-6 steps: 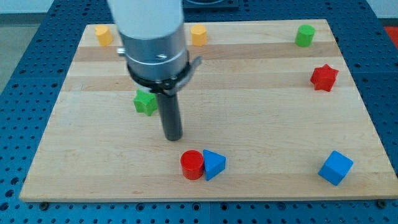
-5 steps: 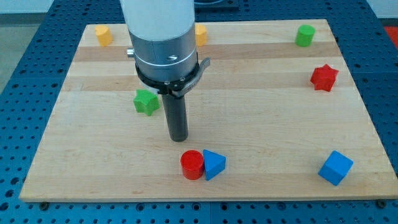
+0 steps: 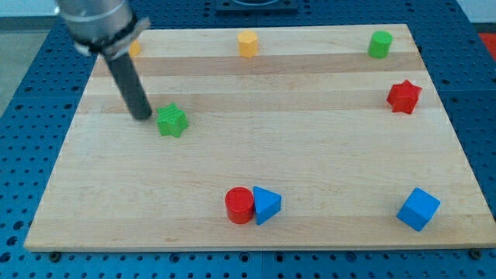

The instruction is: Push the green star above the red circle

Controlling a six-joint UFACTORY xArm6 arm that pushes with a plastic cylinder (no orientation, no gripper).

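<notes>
The green star point(image 3: 172, 121) lies on the wooden board point(image 3: 310, 155) at the view's left of centre. The red circle point(image 3: 239, 205) sits near the view's bottom, touching a blue triangle point(image 3: 266, 205) on its right. My tip point(image 3: 142, 115) rests on the board just to the view's left of the green star, close to it or touching it. The star is up and to the left of the red circle.
A red star point(image 3: 404, 96) is at the view's right. A green cylinder point(image 3: 380, 44) is at the top right. A yellow block point(image 3: 247, 43) is at the top centre, another yellow block point(image 3: 135, 48) is partly hidden behind the rod. A blue cube point(image 3: 418, 208) is at the bottom right.
The rod has swung from right of the green star to its upper left. The green star has shifted slightly left and up. The other blocks have not moved.
</notes>
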